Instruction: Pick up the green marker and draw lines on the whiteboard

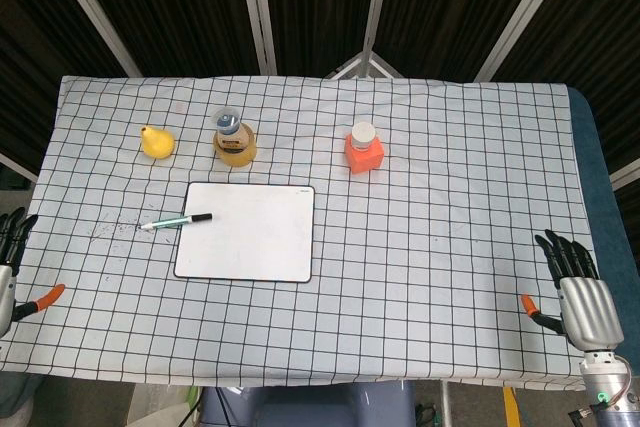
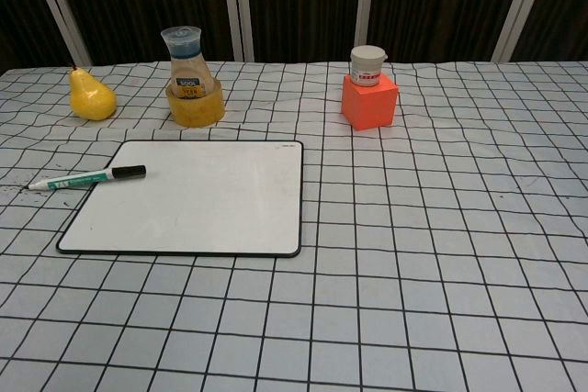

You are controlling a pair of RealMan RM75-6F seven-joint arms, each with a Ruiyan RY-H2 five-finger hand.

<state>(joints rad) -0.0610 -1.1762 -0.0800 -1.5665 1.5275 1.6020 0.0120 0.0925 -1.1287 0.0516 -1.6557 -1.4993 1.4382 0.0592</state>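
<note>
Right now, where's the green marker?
In the head view the green marker lies left of centre, its black cap end resting on the whiteboard's left edge and its tip out on the checked cloth, nearer than the yellow pear.
</note>
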